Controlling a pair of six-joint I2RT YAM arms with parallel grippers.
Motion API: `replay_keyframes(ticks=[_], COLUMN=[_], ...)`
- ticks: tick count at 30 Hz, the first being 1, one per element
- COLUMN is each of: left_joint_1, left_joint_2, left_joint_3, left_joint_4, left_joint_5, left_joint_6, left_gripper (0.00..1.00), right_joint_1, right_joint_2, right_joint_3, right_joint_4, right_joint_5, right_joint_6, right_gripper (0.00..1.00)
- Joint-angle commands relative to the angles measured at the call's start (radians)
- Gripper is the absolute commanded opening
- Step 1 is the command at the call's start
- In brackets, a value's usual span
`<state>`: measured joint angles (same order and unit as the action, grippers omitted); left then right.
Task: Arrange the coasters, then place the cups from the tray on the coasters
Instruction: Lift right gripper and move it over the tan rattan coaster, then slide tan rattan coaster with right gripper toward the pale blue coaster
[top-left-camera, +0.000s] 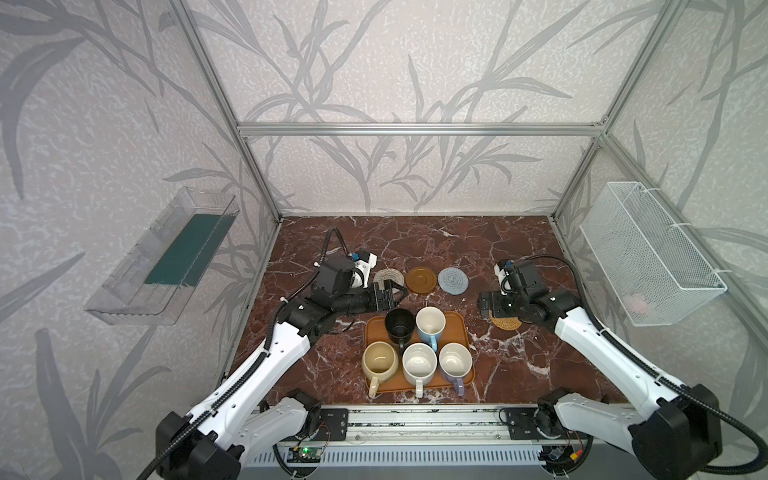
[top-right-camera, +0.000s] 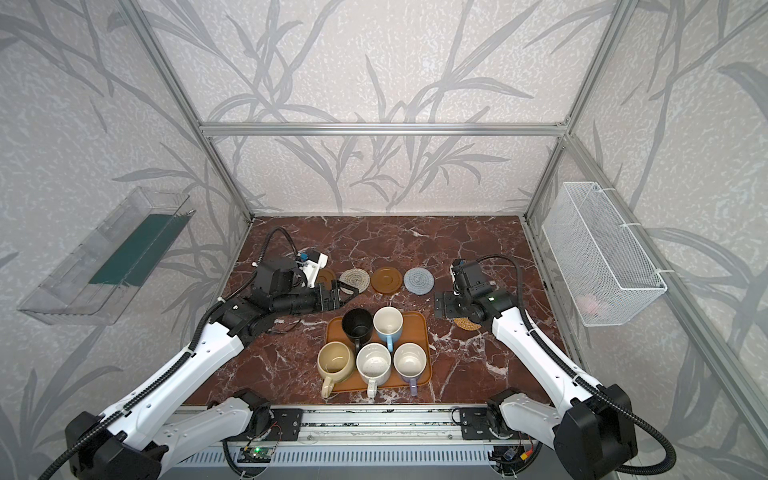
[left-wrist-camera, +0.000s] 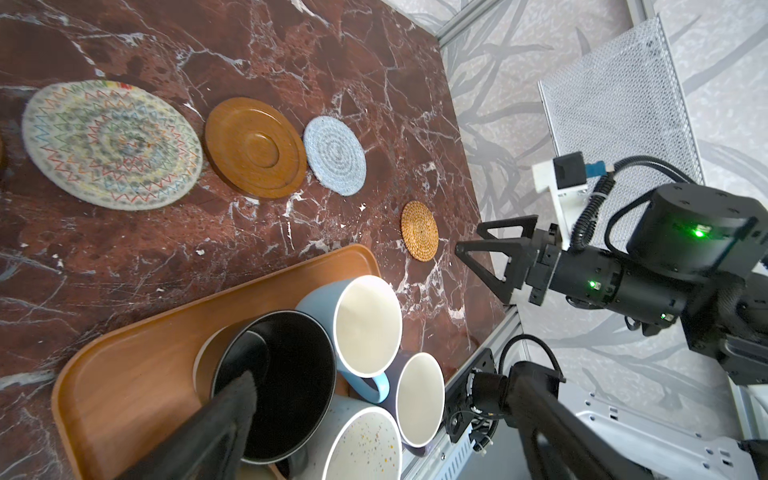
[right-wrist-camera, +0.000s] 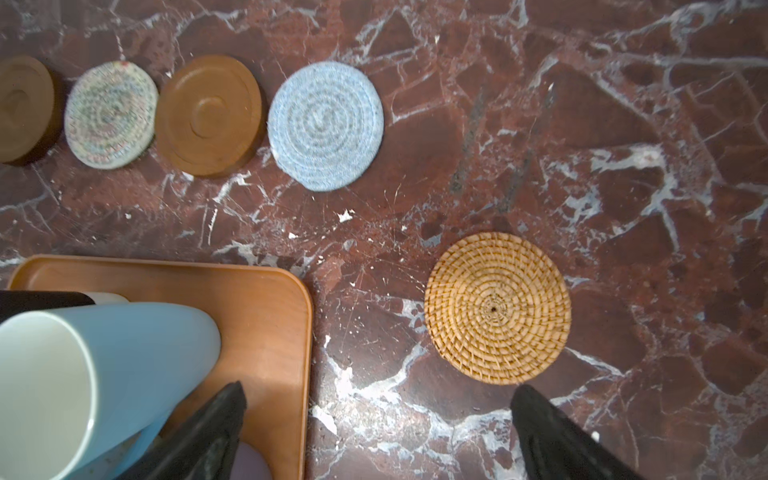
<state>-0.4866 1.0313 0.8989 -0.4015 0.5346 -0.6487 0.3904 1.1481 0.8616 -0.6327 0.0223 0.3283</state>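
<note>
Rattan coaster (right-wrist-camera: 497, 307) lies beside the tray (right-wrist-camera: 270, 332) (apart, not touching).

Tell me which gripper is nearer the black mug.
Left. The left gripper hangs open high above the black mug; the right gripper is past the tray, beside the rattan coaster.

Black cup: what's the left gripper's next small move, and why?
Probably move the left gripper off toward the far coasters, leaving the black cup on the tray: its fingers stand open, one high over the cup's mouth, and the rattan coaster already lies flat, ungripped.
</note>
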Motion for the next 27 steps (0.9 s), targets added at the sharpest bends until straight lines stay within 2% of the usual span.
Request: replay_keyframes(ticks=[1,3,9,13,19,25,27], left_joint_1=[-0.026,-0.036,-0.072,-0.108,-0.167,-0.168,-0.167], left_joint_2=[0.013,0.042,0.155,0.248,0.392,0.547,0.563], left_joint_3=[0.04,0.051,0.064,0.121,0.236,0.509,0.534], left_joint_4=[-0.032,-0.029,0.086,0.141,0.164,0.023,0.031], left_joint_5=[0.028,0.03,0.013,-0.01,-0.097,-0.152,-0.162], left_joint_6=[0.049,0.057,0.026,0.009,0.025,0.08,0.07], left_gripper=[0.99,0.99,0.98,0.98,0.97,0.97,0.97], right_joint_1=[-0.011,-0.032,-0.172,-0.191,-0.222,-0.222,-0.222], right_joint_2=[-0.01,0.003,0.059,0.105,0.231,0.33,0.352], right_joint_3=[-0.033,-0.05,-0.092,-0.092,-0.054,-0.028,-0.023], right_joint_4=[0.01,0.024,0.067,0.079,0.096,0.108,0.111], right_joint_5=[0.024,0.015,-0.093,-0.06,-0.033,-0.009,0.004], right_joint_6=[0.004,-0.003,-0.018,-0.052,-0.075,-0.097,-0.102], right_gripper=[0.96,0.91,0.63,0.54,0.45,0.44,0.44])
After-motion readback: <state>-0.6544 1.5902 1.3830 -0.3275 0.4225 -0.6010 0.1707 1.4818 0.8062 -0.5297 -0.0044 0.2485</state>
